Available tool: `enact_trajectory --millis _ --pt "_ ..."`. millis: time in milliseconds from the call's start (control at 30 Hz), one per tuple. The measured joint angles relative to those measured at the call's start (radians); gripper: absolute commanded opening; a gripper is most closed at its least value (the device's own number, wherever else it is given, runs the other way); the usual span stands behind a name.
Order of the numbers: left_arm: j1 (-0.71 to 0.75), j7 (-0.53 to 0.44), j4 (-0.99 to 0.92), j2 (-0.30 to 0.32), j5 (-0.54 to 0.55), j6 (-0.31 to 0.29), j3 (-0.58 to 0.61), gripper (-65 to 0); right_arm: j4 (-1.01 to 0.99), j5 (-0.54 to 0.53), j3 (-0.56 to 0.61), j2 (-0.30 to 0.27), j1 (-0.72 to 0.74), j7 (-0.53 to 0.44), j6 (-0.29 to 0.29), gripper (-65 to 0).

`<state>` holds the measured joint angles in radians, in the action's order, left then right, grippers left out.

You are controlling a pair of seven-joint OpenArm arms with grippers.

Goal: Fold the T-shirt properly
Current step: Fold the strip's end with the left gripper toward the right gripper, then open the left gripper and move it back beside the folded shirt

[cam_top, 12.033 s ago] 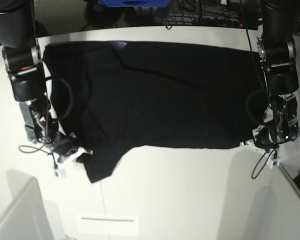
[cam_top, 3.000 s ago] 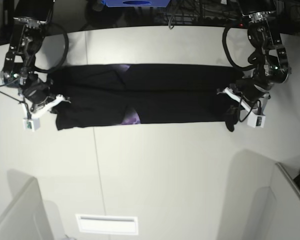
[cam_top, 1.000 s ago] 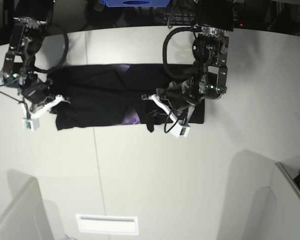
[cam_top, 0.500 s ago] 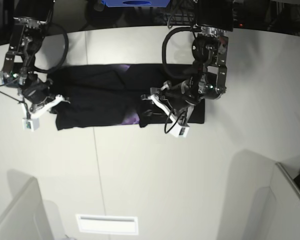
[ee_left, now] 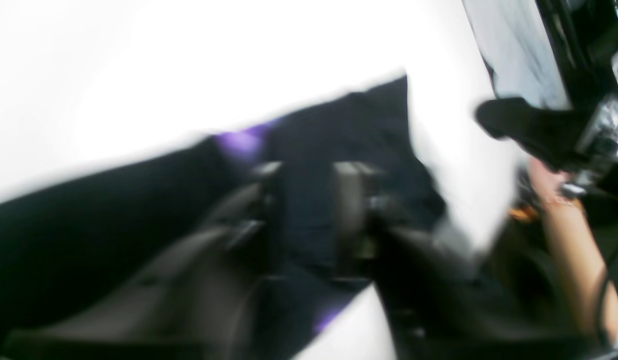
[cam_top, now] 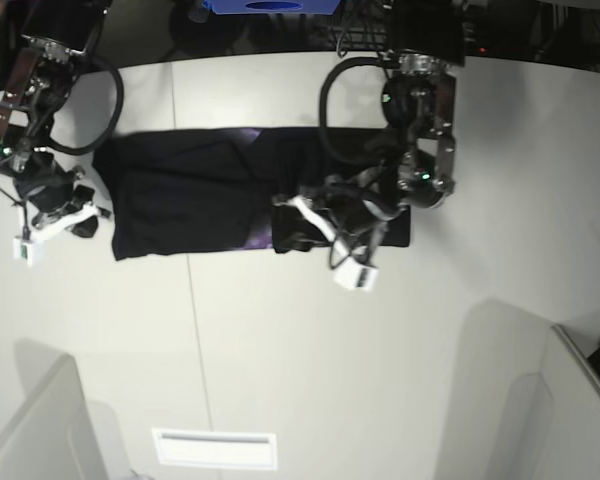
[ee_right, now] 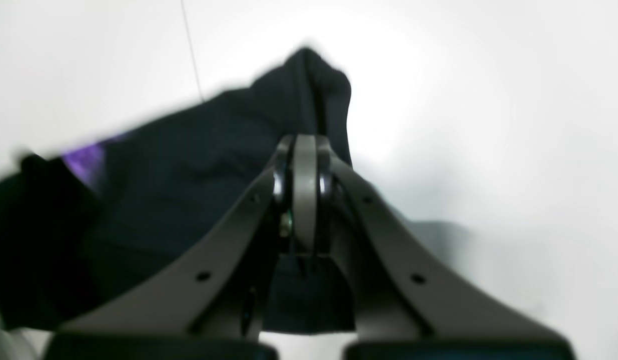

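The black T-shirt [cam_top: 190, 190] lies on the white table [cam_top: 280, 350] as a flat band, with its right end folded over its middle. A bit of purple print [cam_top: 263, 238] shows at the front edge. My left gripper [cam_top: 288, 222] hovers over the edge of the folded-over layer. In the blurred left wrist view [ee_left: 309, 200] its fingers stand apart with black cloth [ee_left: 364, 125] between and under them. My right gripper [cam_top: 83, 218] is at the shirt's left end. In the right wrist view [ee_right: 304, 165] it is shut, holding nothing, above the cloth [ee_right: 188, 165].
A blue object [cam_top: 270, 5] and cables lie beyond the table's far edge. Pale panels stand at the lower left [cam_top: 40, 430] and lower right [cam_top: 580, 400]. A person's forearm [ee_left: 569, 240] shows at the right of the left wrist view.
My left gripper has let go of the folded-over right end and shifted slightly left over it. My right gripper has risen and moved left, leaving the shirt's left end where it was.
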<state>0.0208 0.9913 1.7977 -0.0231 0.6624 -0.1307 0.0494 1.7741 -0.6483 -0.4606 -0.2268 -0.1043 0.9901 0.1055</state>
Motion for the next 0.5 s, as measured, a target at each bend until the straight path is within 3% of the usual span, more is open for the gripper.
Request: enact_trajectory --millis 33,133,200,233,367,500 --pt "0.028 0.001 0.03 0.024 -0.007 0.001 -0.063 -65.0 -0.018 -0.047 -0.026 0.001 0.005 0.003 0.0 -65.0" --pt "0.113 0.011 0.07 0.098 -0.023 0.002 -0.254 -65.0 -0.105 -0.213 -0.066 -0.006 0.024 0.034 0.0 -39.6" --pt "0.155 0.011 0.074 0.15 -0.02 0.0 -0.357 -65.0 -0.183 -0.314 -0.073 -0.026 0.051 0.071 0.001 -26.6" --pt "0.172 0.013 0.072 0.184 -0.018 -0.018 -0.399 -65.0 -0.222 -0.352 -0.082 -0.031 0.067 0.073 0.001 -24.0" --pt "0.243 0.008 0.07 0.279 -0.014 -0.154 -0.571 -65.0 -0.307 -0.403 -0.08 -0.042 0.084 0.07 -0.002 -25.5" --pt "0.281 0.013 0.069 0.291 -0.026 -0.256 -0.748 -65.0 -0.361 -0.404 -0.076 -0.043 0.095 0.074 -0.004 -25.8"
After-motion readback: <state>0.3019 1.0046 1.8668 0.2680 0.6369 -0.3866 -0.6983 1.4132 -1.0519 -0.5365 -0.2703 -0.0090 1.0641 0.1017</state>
